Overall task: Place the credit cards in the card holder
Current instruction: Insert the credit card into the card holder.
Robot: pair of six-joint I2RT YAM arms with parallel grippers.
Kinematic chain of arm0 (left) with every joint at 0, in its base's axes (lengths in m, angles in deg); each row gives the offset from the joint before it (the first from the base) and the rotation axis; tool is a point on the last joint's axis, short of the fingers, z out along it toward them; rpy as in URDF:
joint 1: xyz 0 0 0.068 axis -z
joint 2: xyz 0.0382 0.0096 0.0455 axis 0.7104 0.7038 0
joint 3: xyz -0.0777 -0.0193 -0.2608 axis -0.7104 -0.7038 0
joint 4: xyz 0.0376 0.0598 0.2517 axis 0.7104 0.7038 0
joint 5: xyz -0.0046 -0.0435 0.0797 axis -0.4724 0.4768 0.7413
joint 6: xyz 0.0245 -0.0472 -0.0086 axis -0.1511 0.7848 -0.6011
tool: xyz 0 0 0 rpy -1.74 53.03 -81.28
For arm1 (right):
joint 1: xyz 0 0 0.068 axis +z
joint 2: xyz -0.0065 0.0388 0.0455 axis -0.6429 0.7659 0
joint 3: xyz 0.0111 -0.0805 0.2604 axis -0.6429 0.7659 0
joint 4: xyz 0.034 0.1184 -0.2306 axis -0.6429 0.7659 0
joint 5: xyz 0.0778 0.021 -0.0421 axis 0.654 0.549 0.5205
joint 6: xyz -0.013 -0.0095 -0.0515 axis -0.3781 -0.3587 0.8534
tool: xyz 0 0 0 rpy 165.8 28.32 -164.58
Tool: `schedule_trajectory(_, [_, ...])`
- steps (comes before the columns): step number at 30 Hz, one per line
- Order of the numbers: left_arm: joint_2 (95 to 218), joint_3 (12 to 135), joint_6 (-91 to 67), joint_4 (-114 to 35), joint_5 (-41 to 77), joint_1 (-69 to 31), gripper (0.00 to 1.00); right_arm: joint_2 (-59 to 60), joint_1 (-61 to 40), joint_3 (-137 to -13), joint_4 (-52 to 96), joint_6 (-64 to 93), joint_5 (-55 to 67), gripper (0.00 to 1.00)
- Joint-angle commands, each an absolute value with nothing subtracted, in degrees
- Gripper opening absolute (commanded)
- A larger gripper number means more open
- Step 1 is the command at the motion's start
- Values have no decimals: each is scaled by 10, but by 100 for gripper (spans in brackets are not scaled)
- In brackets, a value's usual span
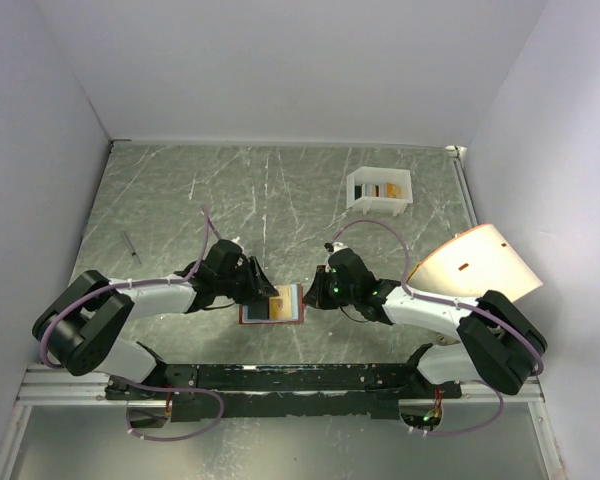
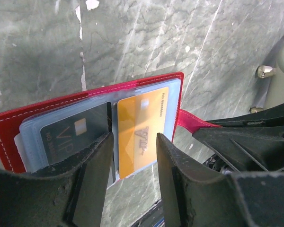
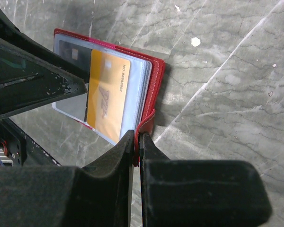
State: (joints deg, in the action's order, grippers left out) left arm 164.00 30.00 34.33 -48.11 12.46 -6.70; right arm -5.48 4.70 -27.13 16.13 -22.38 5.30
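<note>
From above: shows the red wallet [image 1: 272, 305] lying open on the table [image 1: 180, 200] between the left gripper [image 1: 263, 290] and the right gripper [image 1: 315, 292], well apart from a white box [image 1: 380, 190].

Left wrist: shows fingers [image 2: 97, 161] spread apart either side of the orange card [image 2: 142, 127], next to a dark card [image 2: 71, 135] in the wallet's pockets.

Right wrist: shows fingers [image 3: 118, 156] pinched together on the wallet's red tab [image 3: 146, 125].

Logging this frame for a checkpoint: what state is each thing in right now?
card holder: open, flat on the table.
orange card: fully in a clear pocket.
dark card: in the neighbouring pocket.
left hand: open, astride the orange card.
right hand: shut on the card holder's snap tab.
white box: holding more cards on edge.
</note>
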Motion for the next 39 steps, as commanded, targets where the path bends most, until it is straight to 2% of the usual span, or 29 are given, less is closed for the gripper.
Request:
schedule_trajectory(1, [1643,314,327,-455,142,-63,52,-52,51,-276,156,-217,55,0])
schedule_trajectory(23, [1661,315,344,-509,113,-52,17,-45,52,-271,143,-219,60,0])
schedule_trajectory(35, [1682,314,357,-536,100,-38,16,-56,52,-268,146,-220,55,0])
schedule_trajectory(37, [1682,315,357,-535,98,-38,18,-55,52,-268,146,-219,54,0])
schedule_trajectory(39, [1675,313,357,-530,100,-38,24,-56,52,-272,154,-215,48,0])
